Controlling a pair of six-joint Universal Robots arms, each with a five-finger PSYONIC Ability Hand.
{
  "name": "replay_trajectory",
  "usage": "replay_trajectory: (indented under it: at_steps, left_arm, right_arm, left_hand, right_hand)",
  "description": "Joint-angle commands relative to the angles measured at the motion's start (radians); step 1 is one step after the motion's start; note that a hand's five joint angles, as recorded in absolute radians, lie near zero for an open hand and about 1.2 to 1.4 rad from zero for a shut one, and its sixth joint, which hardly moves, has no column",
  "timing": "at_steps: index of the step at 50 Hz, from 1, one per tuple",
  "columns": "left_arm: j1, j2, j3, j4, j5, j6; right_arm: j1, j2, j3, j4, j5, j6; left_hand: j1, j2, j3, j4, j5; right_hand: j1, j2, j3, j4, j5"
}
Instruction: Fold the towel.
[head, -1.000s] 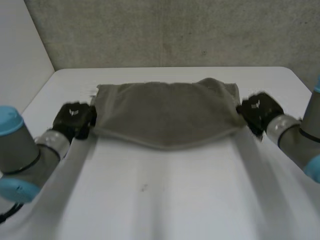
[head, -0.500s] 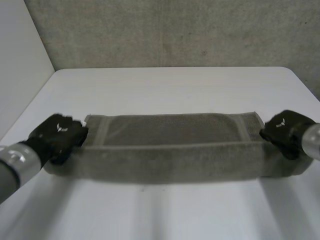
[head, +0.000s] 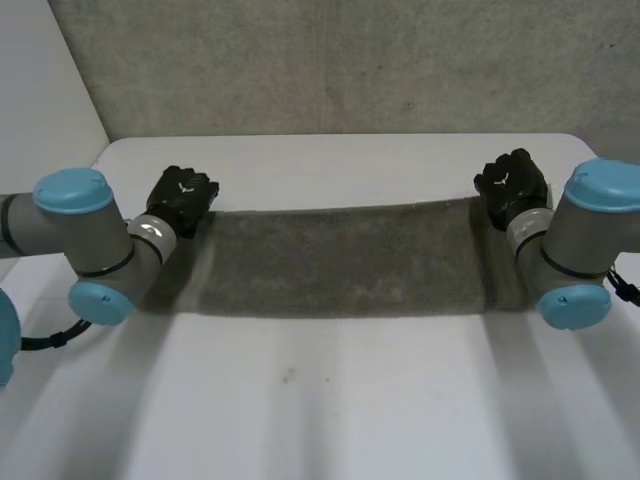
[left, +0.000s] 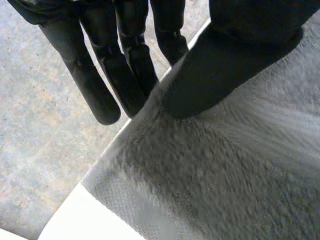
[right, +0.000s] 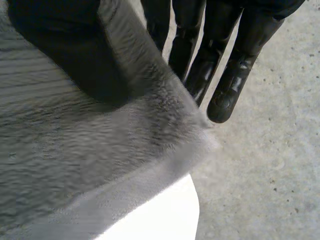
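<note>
Grey terry towel lying crosswise on white bench; left hand and right hand pinching its far corners.

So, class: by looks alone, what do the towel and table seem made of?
The towel looks like grey terry cloth, matt, with a nubby pile up close. The table looks smooth and plain white: perhaps laminate or painted board.

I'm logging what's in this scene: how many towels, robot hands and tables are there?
towel: 1
hands: 2, the left hand and the right hand
table: 1
Total: 4
</note>
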Motion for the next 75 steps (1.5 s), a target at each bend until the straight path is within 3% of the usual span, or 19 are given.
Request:
replay_trajectory:
  at_steps: [1, 5, 13, 18, 21, 23, 26, 31, 37, 41, 52, 65, 67, 68, 69, 71, 73, 75]
  left_arm:
    - [-0.021, -0.003, 0.015, -0.001, 0.007, -0.002]
    - [-0.038, 0.014, 0.012, -0.008, 0.002, 0.001]
    - [-0.047, 0.178, -0.116, -0.025, -0.015, -0.017]
    - [-0.047, 0.333, -0.265, -0.019, -0.013, -0.077]
    - [-0.047, 0.44, -0.363, -0.01, -0.012, -0.158]
    - [-0.045, 0.527, -0.441, -0.001, -0.012, -0.265]
    - [-0.045, 0.555, -0.475, 0.007, -0.01, -0.324]
    - [-0.032, 0.647, -0.585, 0.064, -0.013, -0.526]
    - [-0.015, 0.663, -0.651, 0.131, -0.013, -0.595]
    - [0.002, 0.661, -0.686, 0.177, -0.016, -0.597]
    - [-0.001, 0.667, -0.734, 0.19, -0.018, -0.592]
    - [-0.001, 0.664, -0.74, 0.194, -0.016, -0.592]
    - [-0.001, 0.663, -0.74, 0.196, -0.016, -0.592]
    - [-0.001, 0.661, -0.74, 0.196, -0.016, -0.592]
    - [-0.001, 0.661, -0.74, 0.196, -0.016, -0.592]
    - [0.001, 0.661, -0.74, 0.196, -0.015, -0.592]
    - [0.001, 0.663, -0.74, 0.196, -0.016, -0.592]
    - [0.001, 0.664, -0.74, 0.196, -0.016, -0.592]
  right_arm:
    - [-0.001, 0.04, -0.017, -0.013, 0.004, -0.014]
    - [-0.001, 0.022, -0.002, -0.007, 0.016, -0.003]
    - [-0.012, -0.159, 0.12, 0.001, 0.016, 0.061]
    - [-0.012, -0.324, 0.201, 0.086, 0.001, 0.216]
    - [-0.013, -0.354, 0.212, 0.14, -0.019, 0.251]
    - [-0.015, -0.406, 0.225, 0.279, -0.071, 0.315]
    - [-0.03, -0.432, 0.228, 0.416, -0.111, 0.395]
    - [-0.096, -0.435, 0.267, 0.556, -0.146, 0.463]
    - [-0.157, -0.434, 0.343, 0.53, -0.208, 0.464]
    - [-0.205, -0.405, 0.399, 0.424, -0.258, 0.461]
    - [-0.239, -0.303, 0.432, 0.269, -0.268, 0.449]
    - [-0.256, -0.236, 0.429, 0.212, -0.255, 0.366]
    - [-0.266, -0.22, 0.425, 0.191, -0.255, 0.357]
    - [-0.266, -0.22, 0.425, 0.191, -0.255, 0.357]
    - [-0.269, -0.214, 0.419, 0.177, -0.252, 0.352]
    - [-0.277, -0.214, 0.417, 0.165, -0.246, 0.345]
    - [-0.285, -0.219, 0.413, 0.152, -0.229, 0.337]
    - [-0.289, -0.219, 0.397, 0.145, -0.126, 0.284]
  left_hand:
    - [-0.966, -0.966, -0.971, -0.971, -0.973]
    - [-0.966, -0.966, -0.971, -0.971, -0.973]
    - [-0.966, -0.966, -0.971, -0.971, -0.973]
    - [-0.966, -0.966, -0.971, -0.971, -0.973]
    - [-0.966, -0.966, -0.971, -0.971, -0.973]
    - [-0.966, -0.966, -0.971, -0.971, -0.973]
    - [-0.966, -0.966, -0.971, -0.971, -0.973]
    - [-0.966, -0.966, -0.971, -0.971, -0.973]
    - [-0.966, -0.966, -0.971, -0.971, -0.973]
    - [-0.966, -0.966, -0.971, -0.971, -0.973]
    - [-0.966, -0.966, -0.971, -0.971, -0.973]
    - [-0.966, -0.966, -0.971, -0.971, -0.973]
    - [-0.966, -0.966, -0.971, -0.971, -0.973]
    - [-0.966, -0.966, -0.971, -0.971, -0.973]
    - [-0.966, -0.966, -0.971, -0.971, -0.973]
    - [-0.966, -0.966, -0.971, -0.971, -0.973]
    - [-0.966, -0.966, -0.971, -0.971, -0.973]
    - [-0.966, -0.966, -0.971, -0.971, -0.973]
  right_hand:
    - [-0.507, -0.675, -0.704, -0.711, -0.699]
    - [-0.507, -0.675, -0.704, -0.711, -0.699]
    - [-0.507, -0.675, -0.704, -0.711, -0.699]
    - [-0.507, -0.675, -0.704, -0.711, -0.699]
    - [-0.507, -0.675, -0.704, -0.711, -0.699]
    - [-0.507, -0.675, -0.704, -0.711, -0.699]
    - [-0.507, -0.675, -0.704, -0.711, -0.699]
    - [-0.441, -0.609, -0.638, -0.645, -0.634]
    - [-0.323, -0.492, -0.52, -0.527, -0.516]
    - [-0.147, -0.316, -0.345, -0.352, -0.34]
    - [0.029, -0.139, -0.168, -0.175, -0.164]
    - [0.158, -0.01, -0.039, -0.046, -0.034]
    - [0.441, 0.273, 0.244, 0.237, 0.248]
    - [0.443, 0.275, 0.246, 0.239, 0.25]
    - [0.712, 0.544, 0.515, 0.508, 0.52]
    - [0.715, 0.547, 0.518, 0.511, 0.522]
    - [0.715, 0.547, 0.518, 0.511, 0.522]
    - [0.715, 0.547, 0.518, 0.511, 0.522]
